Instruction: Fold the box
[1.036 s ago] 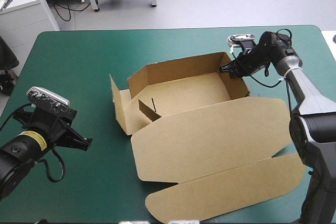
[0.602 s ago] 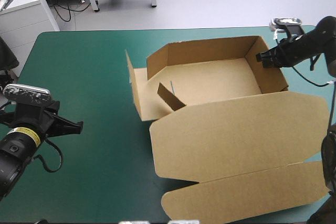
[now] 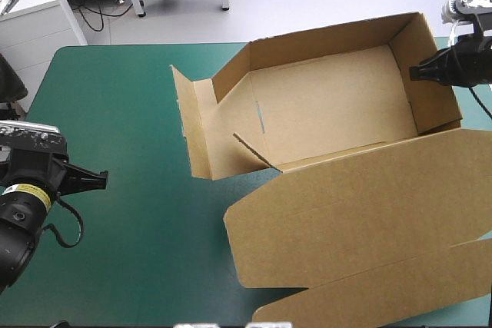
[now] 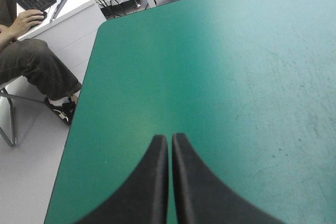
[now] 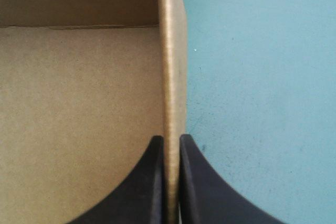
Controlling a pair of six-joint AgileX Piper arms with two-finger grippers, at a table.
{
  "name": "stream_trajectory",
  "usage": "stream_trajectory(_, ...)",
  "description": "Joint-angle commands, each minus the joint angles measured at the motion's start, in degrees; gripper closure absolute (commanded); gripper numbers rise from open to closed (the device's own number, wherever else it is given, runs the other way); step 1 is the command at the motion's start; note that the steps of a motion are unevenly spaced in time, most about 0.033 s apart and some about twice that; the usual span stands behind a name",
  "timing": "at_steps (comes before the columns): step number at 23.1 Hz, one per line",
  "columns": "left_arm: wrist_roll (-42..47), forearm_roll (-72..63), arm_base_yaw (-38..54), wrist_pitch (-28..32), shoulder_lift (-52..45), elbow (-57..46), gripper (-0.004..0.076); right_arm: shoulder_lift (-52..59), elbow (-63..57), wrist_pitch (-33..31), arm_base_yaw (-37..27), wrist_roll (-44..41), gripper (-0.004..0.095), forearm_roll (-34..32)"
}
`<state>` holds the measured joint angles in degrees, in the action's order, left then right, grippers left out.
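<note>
Our right claw [image 5: 170, 139] pinches a wall of the box [image 3: 330, 113], left claw [image 4: 169, 138] pressed together; next we should tuck the left flap [image 3: 192, 122]

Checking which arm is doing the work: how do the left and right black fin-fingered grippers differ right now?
The right black gripper is shut on the right-hand wall of the brown cardboard box; the left black gripper is shut on nothing. The right one is at the table's far right; the left one hangs by the left edge over the teal-green cover, apart from the box. Both have fingers together.
</note>
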<state>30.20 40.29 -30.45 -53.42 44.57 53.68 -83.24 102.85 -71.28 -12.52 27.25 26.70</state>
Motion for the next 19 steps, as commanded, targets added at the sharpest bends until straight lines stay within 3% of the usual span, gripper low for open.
stream_trajectory(1,-5.6,-3.0,0.1,3.0,1.2,3.0,0.0706,2.7,1.9,-0.6,-0.4,-0.4,0.0928,3.7)
stream_trajectory(2,-9.2,-5.8,0.1,2.9,2.7,3.9,0.0706,2.7,1.9,-0.6,-0.4,-0.4,0.0928,3.7)
stream_trajectory(7,-10.1,-8.0,0.1,2.5,8.4,6.6,0.0706,2.7,1.9,-0.6,-0.4,-0.4,0.0928,3.7)
stream_trajectory(10,-17.4,-12.9,0.2,3.6,11.0,7.4,0.0706,2.7,1.9,-0.6,-0.4,-0.4,0.0928,3.7)
stream_trajectory(14,-19.6,-18.9,4.9,5.8,13.9,7.7,0.0706,2.7,1.9,-0.6,-0.4,0.1,0.0928,3.7)
stream_trajectory(19,-37.5,-40.7,18.2,7.2,17.4,7.7,0.0706,2.7,1.9,-0.6,-0.4,0.8,0.0928,3.5)
